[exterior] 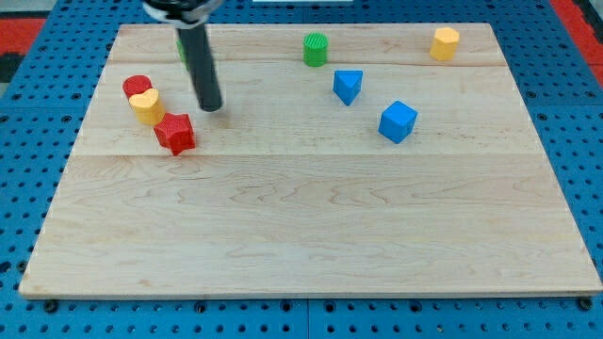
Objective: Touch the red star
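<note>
Tip [210, 105] bare, grasping nothing, near red star [175, 133] on its upper right. Best slid gently down-left until touching, steering clear of yellow heart [146, 105].

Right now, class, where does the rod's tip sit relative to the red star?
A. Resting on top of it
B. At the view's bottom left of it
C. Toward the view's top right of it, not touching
C: my tip stands up and right of the red star, with bare board between.
</note>
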Robot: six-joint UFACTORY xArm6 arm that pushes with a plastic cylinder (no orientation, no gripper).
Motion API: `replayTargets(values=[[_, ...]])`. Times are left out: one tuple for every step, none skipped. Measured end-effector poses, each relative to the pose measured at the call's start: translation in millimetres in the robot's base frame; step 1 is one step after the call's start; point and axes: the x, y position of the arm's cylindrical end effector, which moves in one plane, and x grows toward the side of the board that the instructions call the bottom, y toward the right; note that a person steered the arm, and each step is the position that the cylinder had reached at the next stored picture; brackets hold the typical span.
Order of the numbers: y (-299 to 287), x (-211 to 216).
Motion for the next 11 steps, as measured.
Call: replayTargets(values=[[27,0],[46,-14],[0,-1],[-41,36],[5,76],[48,128],[-35,153],[-138,147],[-150,98],[-85,91],[-83,85]])
